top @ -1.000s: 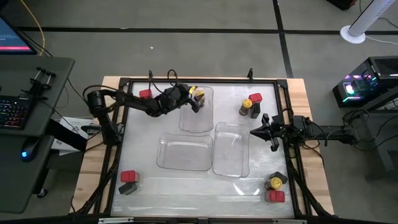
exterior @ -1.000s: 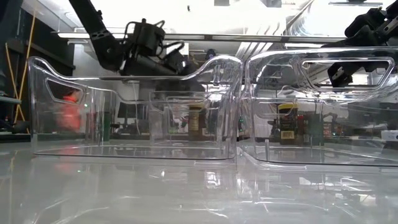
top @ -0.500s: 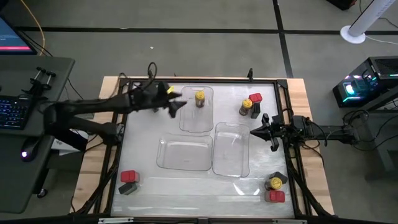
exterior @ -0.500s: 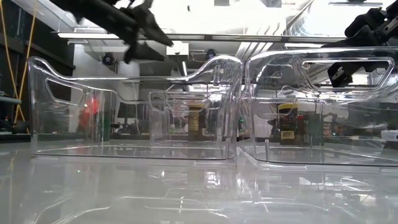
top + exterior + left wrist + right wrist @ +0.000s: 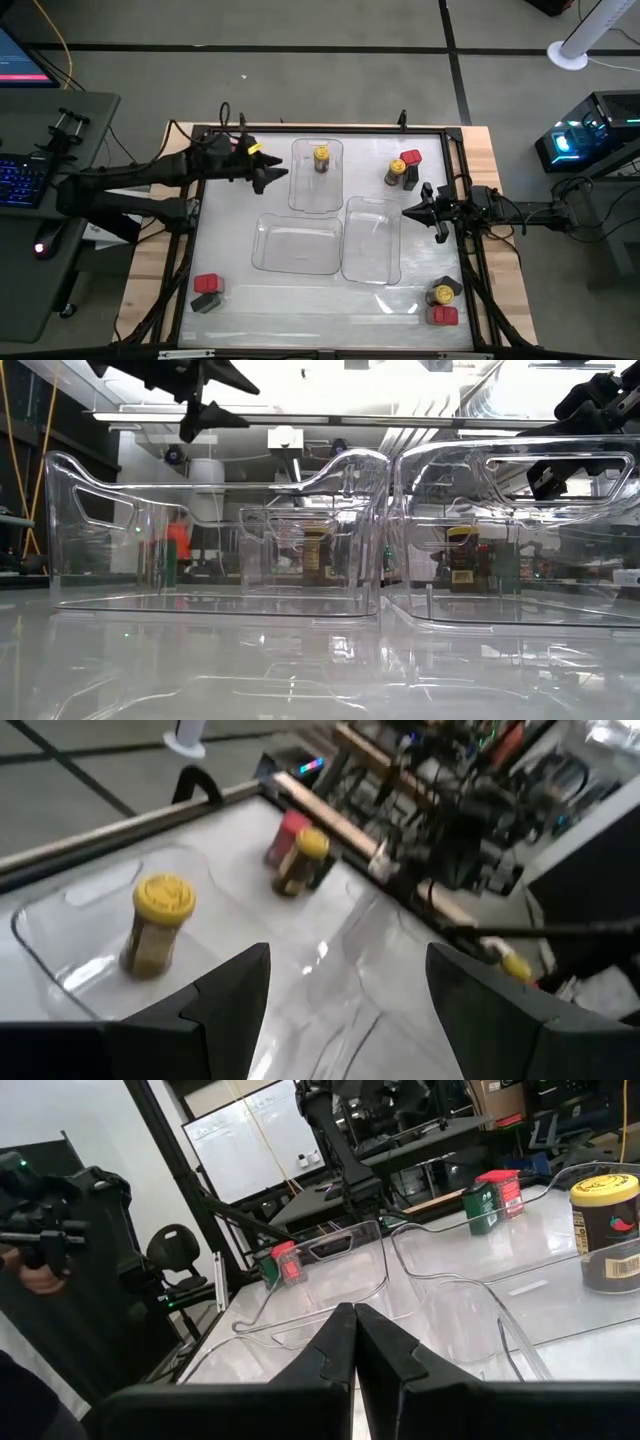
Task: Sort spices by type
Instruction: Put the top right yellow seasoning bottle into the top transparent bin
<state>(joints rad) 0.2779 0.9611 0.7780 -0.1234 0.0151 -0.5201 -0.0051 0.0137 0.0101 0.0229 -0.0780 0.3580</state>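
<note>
A yellow-lidded spice jar (image 5: 321,158) (image 5: 155,920) stands on its base in the far clear tray (image 5: 316,190). My left gripper (image 5: 272,176) (image 5: 345,990) hangs open and empty, raised above the table to the left of that tray. My right gripper (image 5: 408,211) (image 5: 352,1325) is shut and empty at the table's right side, beside the right tray (image 5: 372,240). Other spices stand in groups on the table: a yellow jar (image 5: 395,172) and a red one (image 5: 410,160) at the far right, a red one (image 5: 207,285) at the near left, and a yellow one (image 5: 441,295) with a red one (image 5: 444,316) at the near right.
A third clear tray (image 5: 297,243) lies in the middle, next to the right tray. In the low view a red spice container (image 5: 178,540) shows through the tray walls. A black frame (image 5: 320,130) rims the table. Desks and equipment stand beyond both sides.
My left gripper has drawn back from the yellow-lidded jar in the far tray toward the table's left edge. It has risen well above the trays and tipped up nearer to level. The jar stays standing in the tray.
</note>
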